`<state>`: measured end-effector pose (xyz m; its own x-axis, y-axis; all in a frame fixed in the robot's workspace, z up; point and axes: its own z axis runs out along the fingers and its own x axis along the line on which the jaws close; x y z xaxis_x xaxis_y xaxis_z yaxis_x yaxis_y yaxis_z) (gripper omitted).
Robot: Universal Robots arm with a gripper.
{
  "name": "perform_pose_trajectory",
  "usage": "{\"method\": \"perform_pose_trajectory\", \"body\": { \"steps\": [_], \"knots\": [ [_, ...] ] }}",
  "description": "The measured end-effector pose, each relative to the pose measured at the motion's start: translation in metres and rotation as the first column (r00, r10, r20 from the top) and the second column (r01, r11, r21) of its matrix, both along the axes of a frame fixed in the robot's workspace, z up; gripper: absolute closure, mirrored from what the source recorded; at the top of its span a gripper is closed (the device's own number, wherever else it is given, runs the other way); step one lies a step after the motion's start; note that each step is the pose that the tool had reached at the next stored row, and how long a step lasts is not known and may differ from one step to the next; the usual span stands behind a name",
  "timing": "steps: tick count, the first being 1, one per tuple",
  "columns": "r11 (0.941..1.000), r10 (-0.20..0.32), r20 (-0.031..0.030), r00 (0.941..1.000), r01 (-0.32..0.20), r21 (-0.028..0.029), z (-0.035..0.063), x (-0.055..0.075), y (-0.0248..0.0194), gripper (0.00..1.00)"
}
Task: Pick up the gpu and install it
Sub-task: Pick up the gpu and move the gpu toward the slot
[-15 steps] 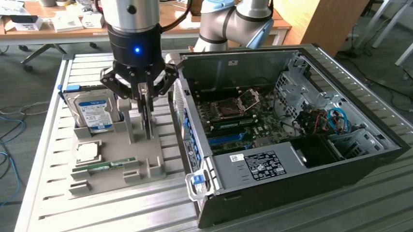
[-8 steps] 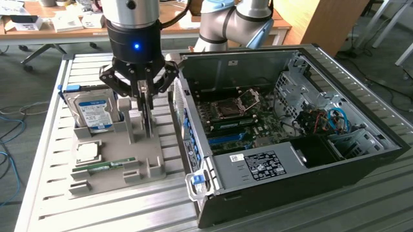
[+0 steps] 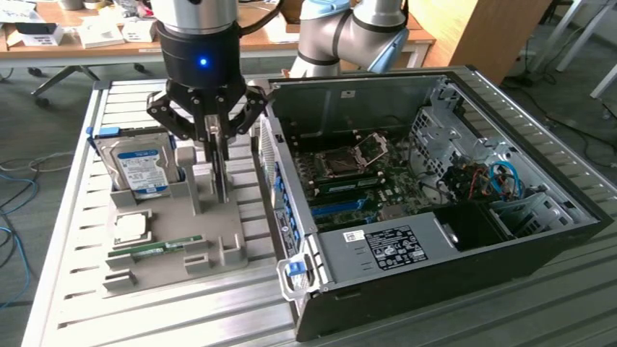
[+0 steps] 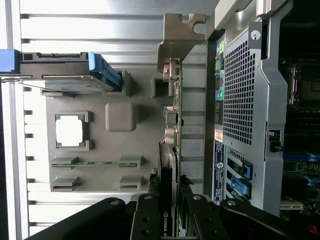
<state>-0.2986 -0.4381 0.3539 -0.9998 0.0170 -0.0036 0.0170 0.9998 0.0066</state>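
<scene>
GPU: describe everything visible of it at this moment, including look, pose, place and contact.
The gpu is a thin flat card held upright above the grey holder tray, beside the open computer case. Edge-on in the wrist view, it shows a green board edge with small connectors, a dark section with a small logo, and a bent bare-metal bracket at one end. The gripper straddles the dark end, closed on both faces. The card looks lifted, not seated.
</scene>
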Motion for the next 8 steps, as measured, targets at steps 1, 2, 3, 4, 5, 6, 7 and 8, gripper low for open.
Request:
{"method": "perform_pose_trajectory", "body": {
  "steps": [1,2,3,4,5,6,7,8],
  "knots": [
    [1.0000,0.000,0.0001,1.0000,0.000,0.0000,0.0008,0.0000,0.0000,0.74],
    [1.0000,0.000,0.0001,1.0000,0.000,0.0000,0.0016,0.0000,0.0000,0.74],
    [1.0000,0.000,0.0000,1.0000,0.000,0.0000,0.0023,0.0000,0.0000,0.74],
    [1.0000,0.000,0.0000,1.0000,0.000,0.0000,0.0029,0.0000,0.0000,0.74],
    [1.0000,0.000,0.0000,1.0000,0.000,0.0000,0.0036,0.0000,0.0000,0.74],
    [1.0000,0.000,0.0000,1.0000,0.000,0.0000,0.0042,0.0000,0.0000,0.74],
    [1.0000,0.000,0.0000,1.0000,0.000,0.0000,0.0048,0.0000,0.0000,0.74],
    [1.0000,0.000,0.0000,1.0000,0.000,0.0000,0.0053,0.0000,0.0000,0.74]
  ]
}}
